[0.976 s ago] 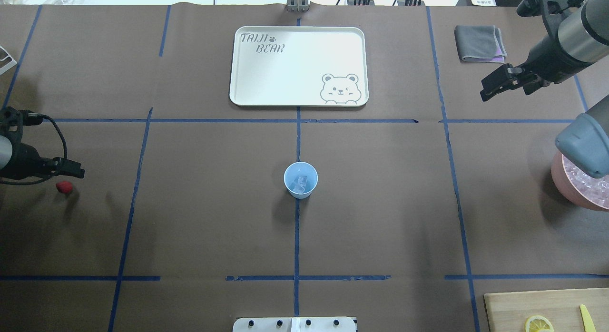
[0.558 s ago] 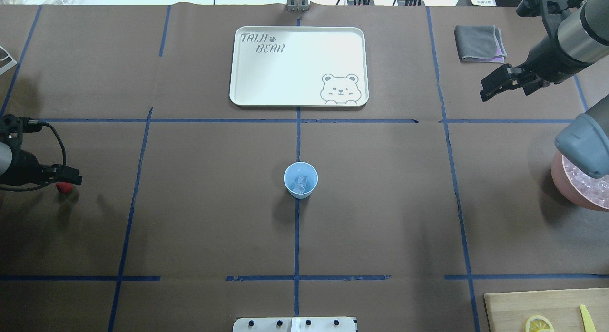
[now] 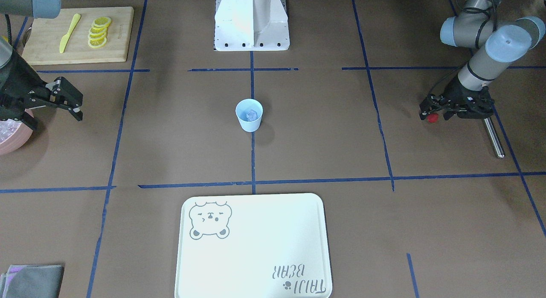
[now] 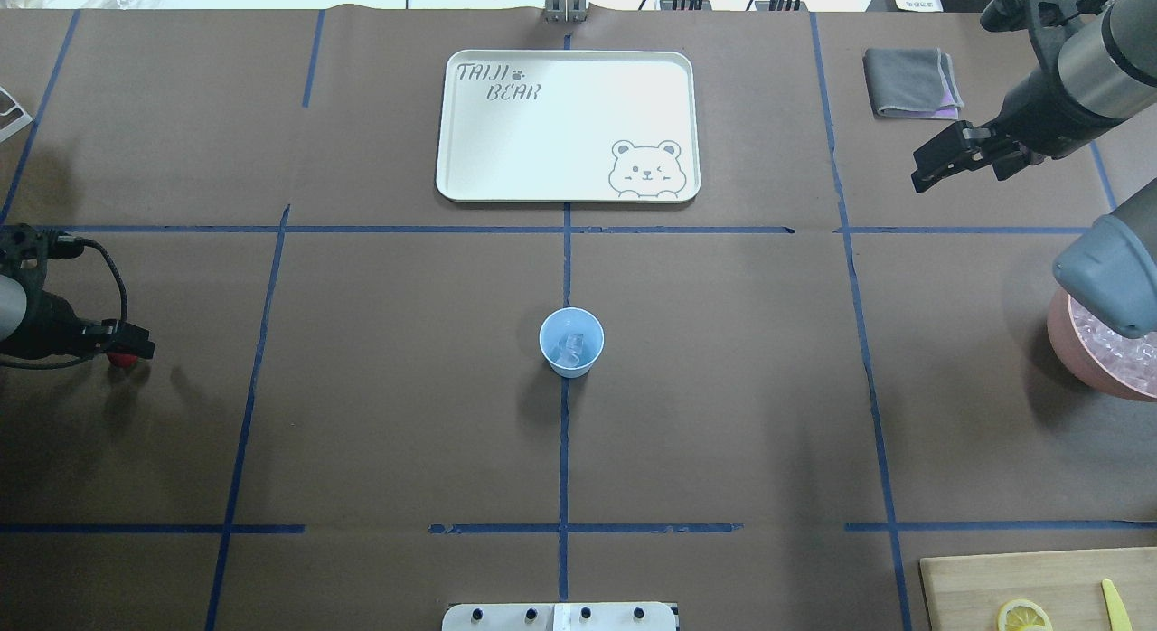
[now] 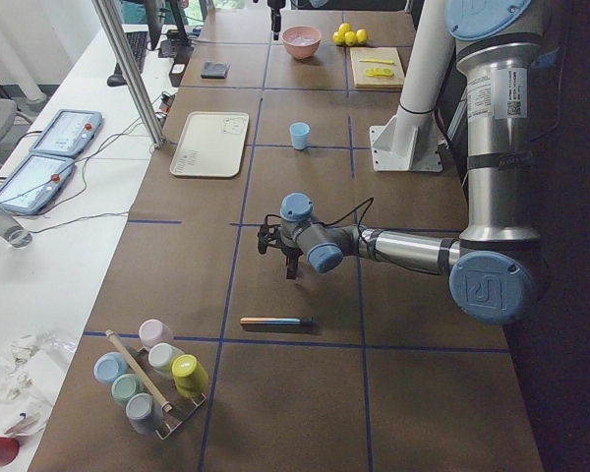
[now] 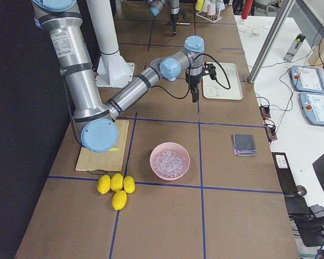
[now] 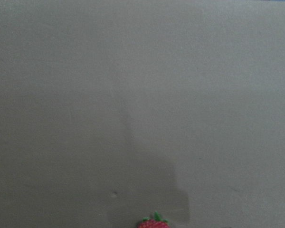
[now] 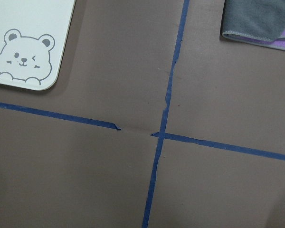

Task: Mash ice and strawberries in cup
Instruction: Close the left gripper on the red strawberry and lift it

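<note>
The cup (image 4: 578, 367) stands upright in the middle of the table with a few ice cubes (image 4: 571, 346) at its bottom. Well off to the cup's left, the strawberry (image 4: 122, 360) lies on the brown table cover.

The left arm reaches out low, its forearm almost level with the table and its wrist bent down. That puts the left gripper (image 4: 136, 349) right over the berry, close to the table. The gripper partly hides the berry from overhead, and the left wrist camera shows only the berry's top at its lower edge. The fingers are spread wide, but I cannot tell whether they touch it.

The right arm is raised well to the cup's right and farther from the robot. The right gripper (image 4: 919, 170) hovers tilted above bare table with its fingers spread apart and nothing between them. A pink bowl (image 4: 1071, 355) of ice sits on the table to the cup's right, partly under the right arm's elbow.
</note>
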You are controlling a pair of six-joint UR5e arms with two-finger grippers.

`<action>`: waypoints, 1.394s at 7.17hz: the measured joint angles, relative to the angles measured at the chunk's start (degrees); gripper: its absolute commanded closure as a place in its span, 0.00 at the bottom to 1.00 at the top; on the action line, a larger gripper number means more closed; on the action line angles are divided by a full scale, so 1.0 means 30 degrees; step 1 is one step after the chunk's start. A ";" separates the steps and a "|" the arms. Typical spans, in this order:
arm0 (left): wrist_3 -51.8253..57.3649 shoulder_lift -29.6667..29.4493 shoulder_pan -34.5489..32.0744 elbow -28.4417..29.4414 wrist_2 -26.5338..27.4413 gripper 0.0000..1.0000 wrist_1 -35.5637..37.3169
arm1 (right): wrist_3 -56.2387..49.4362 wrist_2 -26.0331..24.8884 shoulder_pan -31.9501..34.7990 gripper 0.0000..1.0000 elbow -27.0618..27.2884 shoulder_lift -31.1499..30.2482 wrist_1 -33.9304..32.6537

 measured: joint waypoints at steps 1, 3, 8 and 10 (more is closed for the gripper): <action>-0.0020 0.0002 0.0048 0.0017 0.0000 0.25 0.0001 | 0.0000 0.0000 0.0000 0.01 0.0004 0.0013 0.0000; -0.0046 0.0001 0.0131 0.0020 0.0000 0.43 0.0000 | 0.0001 0.0000 0.0000 0.01 0.0011 0.0023 -0.0001; -0.0007 0.0122 0.0145 -0.0042 -0.0020 0.96 0.0001 | 0.0025 -0.0006 0.0001 0.01 0.0027 0.0043 0.0000; 0.0025 0.0130 -0.0016 -0.0445 -0.0168 0.97 0.0078 | 0.0010 -0.0013 0.0070 0.01 0.0015 0.0020 -0.0001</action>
